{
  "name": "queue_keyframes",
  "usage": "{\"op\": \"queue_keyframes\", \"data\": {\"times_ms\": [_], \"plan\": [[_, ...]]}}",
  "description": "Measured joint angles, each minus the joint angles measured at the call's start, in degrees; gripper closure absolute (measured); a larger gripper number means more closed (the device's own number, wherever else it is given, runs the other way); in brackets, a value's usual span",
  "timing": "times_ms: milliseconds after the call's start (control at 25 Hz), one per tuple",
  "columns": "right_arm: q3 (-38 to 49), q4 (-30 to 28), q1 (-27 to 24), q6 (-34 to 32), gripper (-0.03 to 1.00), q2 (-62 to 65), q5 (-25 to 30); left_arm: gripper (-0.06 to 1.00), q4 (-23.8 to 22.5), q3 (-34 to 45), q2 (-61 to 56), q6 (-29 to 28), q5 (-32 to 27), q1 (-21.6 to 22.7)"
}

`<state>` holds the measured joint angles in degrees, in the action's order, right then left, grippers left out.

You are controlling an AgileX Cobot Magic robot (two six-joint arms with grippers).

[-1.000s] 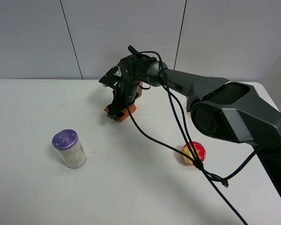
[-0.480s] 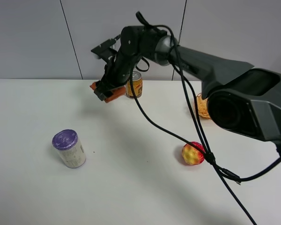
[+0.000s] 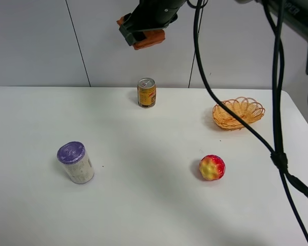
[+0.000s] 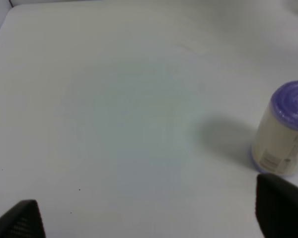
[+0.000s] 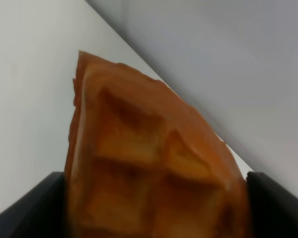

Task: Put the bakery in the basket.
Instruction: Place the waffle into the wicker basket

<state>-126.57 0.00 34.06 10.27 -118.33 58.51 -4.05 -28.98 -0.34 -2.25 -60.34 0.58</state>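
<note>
My right gripper (image 3: 138,32) is shut on the orange-brown waffle piece (image 3: 149,39) and holds it high above the back of the table, over the can. In the right wrist view the waffle (image 5: 149,158) fills the frame between the two dark fingers (image 5: 27,206). The tan wicker basket (image 3: 238,113) stands empty at the back right of the table, well to the right of and below the waffle. My left gripper (image 4: 149,218) is open and empty over bare table; it does not show in the exterior view.
A yellow can (image 3: 147,93) stands at the back middle. A white jar with a purple lid (image 3: 75,162) stands at the left, also in the left wrist view (image 4: 283,130). A red-yellow round fruit (image 3: 212,167) lies front right. Black cables (image 3: 236,118) hang across the right side.
My right gripper has lifted the waffle from the table up and to the right, high above the can. The can and the basket have come into view.
</note>
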Motion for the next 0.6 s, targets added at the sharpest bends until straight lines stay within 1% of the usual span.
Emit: {"op": "queue_keyframes", "data": {"times_ms": [120, 160, 200, 240, 280, 320, 440, 600], "plan": [[4.4, -2.5, -1.5, -2.0, 0.28, 4.7, 2.3, 0.10, 0.0, 0.0, 0.0, 0.0, 0.0, 0.0], [4.4, -2.5, -1.5, -2.0, 0.28, 4.7, 2.3, 0.10, 0.0, 0.0, 0.0, 0.0, 0.0, 0.0], [6.3, -3.5, -2.1, -2.5, 0.28, 6.2, 2.8, 0.10, 0.0, 0.0, 0.0, 0.0, 0.0, 0.0], [8.9, -4.4, -2.8, -2.9, 0.28, 8.3, 3.2, 0.10, 0.0, 0.0, 0.0, 0.0, 0.0, 0.0], [14.9, -5.8, -4.5, -4.4, 0.28, 12.6, 3.1, 0.10, 0.0, 0.0, 0.0, 0.0, 0.0, 0.0], [18.8, -6.4, -5.7, -5.1, 0.28, 14.5, 2.6, 0.10, 0.0, 0.0, 0.0, 0.0, 0.0, 0.0], [31.3, -6.9, -10.2, -7.3, 0.28, 21.2, -1.6, 0.10, 0.0, 0.0, 0.0, 0.0, 0.0, 0.0], [48.8, -7.3, -17.3, -8.5, 0.28, 29.3, -11.2, 0.10, 0.0, 0.0, 0.0, 0.0, 0.0, 0.0]]}}
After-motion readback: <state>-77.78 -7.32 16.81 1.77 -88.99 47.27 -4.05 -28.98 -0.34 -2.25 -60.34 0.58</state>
